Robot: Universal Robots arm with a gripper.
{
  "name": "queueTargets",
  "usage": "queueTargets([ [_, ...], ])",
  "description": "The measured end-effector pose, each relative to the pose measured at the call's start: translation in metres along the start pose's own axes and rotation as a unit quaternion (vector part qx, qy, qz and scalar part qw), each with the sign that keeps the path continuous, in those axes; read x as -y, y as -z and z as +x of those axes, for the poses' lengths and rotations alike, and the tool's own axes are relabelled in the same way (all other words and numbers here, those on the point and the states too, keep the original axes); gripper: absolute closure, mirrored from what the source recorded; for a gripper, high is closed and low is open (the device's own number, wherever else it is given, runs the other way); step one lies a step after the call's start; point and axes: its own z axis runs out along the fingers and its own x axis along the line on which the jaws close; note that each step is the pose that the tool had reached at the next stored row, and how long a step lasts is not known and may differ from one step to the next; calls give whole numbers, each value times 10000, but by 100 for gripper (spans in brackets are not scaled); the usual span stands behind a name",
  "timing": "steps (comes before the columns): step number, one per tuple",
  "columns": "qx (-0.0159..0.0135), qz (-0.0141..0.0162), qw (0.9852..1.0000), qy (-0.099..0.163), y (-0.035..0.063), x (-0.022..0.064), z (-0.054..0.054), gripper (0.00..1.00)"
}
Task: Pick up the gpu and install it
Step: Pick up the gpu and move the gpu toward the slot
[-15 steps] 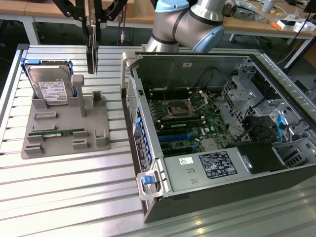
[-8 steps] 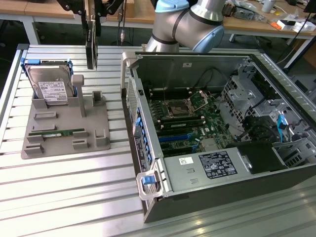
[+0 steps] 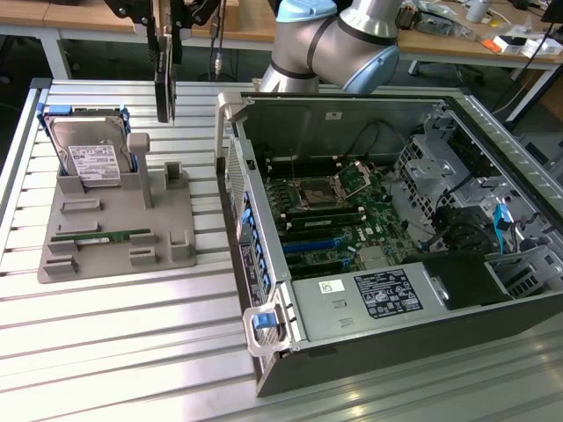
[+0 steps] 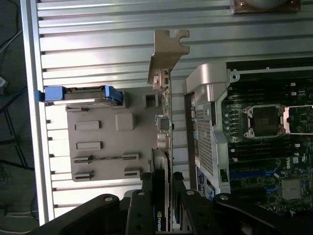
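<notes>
The graphics card is clamped on edge in the gripper, hung upright in the exterior view's upper left, near the grey tray and beside the open computer case. It's probably best carried plumb, with the bracket held clear of the case wall. The gripper's cut off by the frame edge, and the card's slot can't really be made out.

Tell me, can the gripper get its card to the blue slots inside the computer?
Probably yes: the gripper holds the gpu up beside the open computer case, and nothing covers the blue slots.
</notes>
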Motion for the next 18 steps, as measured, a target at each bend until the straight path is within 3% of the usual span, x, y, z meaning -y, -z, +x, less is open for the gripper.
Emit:
queueTargets([
  [18,0,0,10000,0,-7,-16,-227,73],
])
